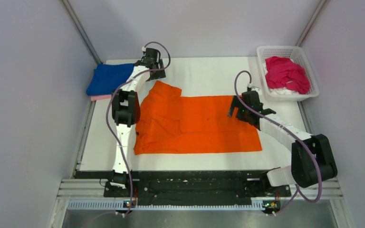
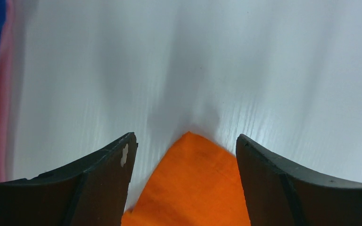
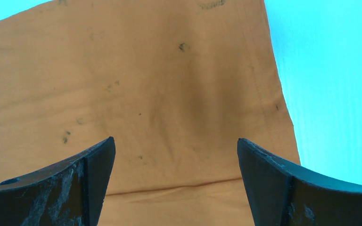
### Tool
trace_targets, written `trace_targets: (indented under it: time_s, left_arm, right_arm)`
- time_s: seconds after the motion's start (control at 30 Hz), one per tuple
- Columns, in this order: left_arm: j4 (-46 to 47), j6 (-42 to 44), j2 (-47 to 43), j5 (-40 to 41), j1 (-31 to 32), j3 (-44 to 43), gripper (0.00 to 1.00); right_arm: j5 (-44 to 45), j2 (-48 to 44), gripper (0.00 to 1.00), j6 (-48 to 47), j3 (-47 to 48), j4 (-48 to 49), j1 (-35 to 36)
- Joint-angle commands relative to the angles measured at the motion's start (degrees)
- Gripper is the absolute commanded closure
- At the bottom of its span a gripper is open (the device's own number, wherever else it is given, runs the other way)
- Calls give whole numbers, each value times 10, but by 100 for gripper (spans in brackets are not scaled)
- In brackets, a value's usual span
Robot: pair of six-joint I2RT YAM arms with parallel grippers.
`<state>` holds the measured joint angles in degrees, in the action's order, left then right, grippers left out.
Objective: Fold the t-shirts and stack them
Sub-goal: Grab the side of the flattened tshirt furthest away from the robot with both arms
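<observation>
The orange t-shirt [image 1: 199, 124] lies spread flat across the middle of the table, its sleeves at the left. My left gripper [image 1: 153, 61] is open above the far left sleeve; the left wrist view shows the sleeve tip [image 2: 193, 183] between its spread fingers. My right gripper [image 1: 240, 110] is open over the shirt's right end; the right wrist view shows speckled cloth [image 3: 169, 103] and a fold line under it. A folded blue shirt [image 1: 108, 77] lies on a pale pink one [image 1: 100, 98] at the far left. A magenta shirt [image 1: 286, 74] sits in the basket.
The white lattice basket [image 1: 313, 92] stands at the far right corner, with white cloth under the magenta shirt. Grey walls enclose the table on three sides. A black rail [image 1: 190, 180] runs along the near edge.
</observation>
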<state>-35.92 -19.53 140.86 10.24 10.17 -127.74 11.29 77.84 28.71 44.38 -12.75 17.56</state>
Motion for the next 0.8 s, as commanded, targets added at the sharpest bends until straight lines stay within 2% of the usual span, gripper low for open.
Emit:
trace_targets:
  time_s: [0.0, 0.2, 0.77]
  left_arm:
    - [41, -9, 30, -9, -3, -58, 21]
    - [42, -6, 47, -20, 0, -60, 32]
    - [-62, 24, 72, -60, 2, -84, 43]
  right_arm:
    - [-3, 17, 1, -14, 25, 20, -4]
    - [2, 20, 1, -16, 29, 18, -5]
    - [-15, 27, 2, -3, 40, -6, -17]
